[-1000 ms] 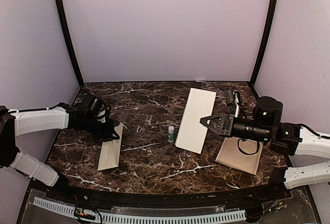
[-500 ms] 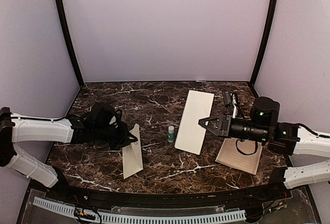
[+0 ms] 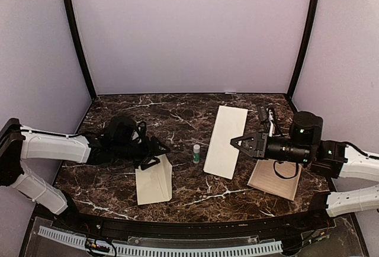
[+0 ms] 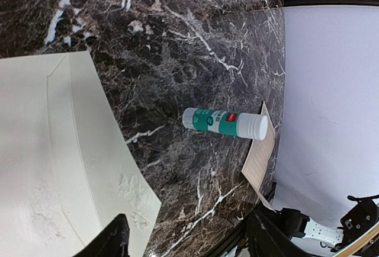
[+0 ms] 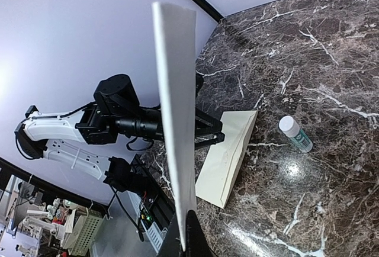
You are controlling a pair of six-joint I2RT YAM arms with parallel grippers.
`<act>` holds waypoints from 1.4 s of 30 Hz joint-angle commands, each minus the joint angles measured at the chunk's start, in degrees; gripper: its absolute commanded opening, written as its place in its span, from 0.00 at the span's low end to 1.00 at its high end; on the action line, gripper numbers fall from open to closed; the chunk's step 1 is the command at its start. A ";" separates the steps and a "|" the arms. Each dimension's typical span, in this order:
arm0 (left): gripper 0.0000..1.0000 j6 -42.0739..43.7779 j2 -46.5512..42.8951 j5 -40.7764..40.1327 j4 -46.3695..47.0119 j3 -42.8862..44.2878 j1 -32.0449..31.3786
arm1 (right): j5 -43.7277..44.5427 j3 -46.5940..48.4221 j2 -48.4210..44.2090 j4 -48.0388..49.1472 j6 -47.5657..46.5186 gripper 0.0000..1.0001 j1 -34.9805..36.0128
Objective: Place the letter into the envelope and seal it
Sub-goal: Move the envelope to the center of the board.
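Overhead, the left gripper (image 3: pixel 155 154) hung open, empty, over the far edge of the envelope (image 3: pixel 154 180), which lay flat front-left. Left wrist: its fold showed; opening it likely needed a shallow pinch. Right wrist: the right gripper (image 5: pixel 188 236) clamped a white sheet (image 5: pixel 174 121).

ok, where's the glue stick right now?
Top view: the glue stick stands upright near the table's middle, between the cream paper by the left gripper and the long cream sheet in the right gripper.
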 commanded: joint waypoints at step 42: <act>0.69 26.10 -24.10 5.16 -20.06 -15.27 16.57 | -6.01 38.40 50.01 -5.48 -0.28 0.00 8.48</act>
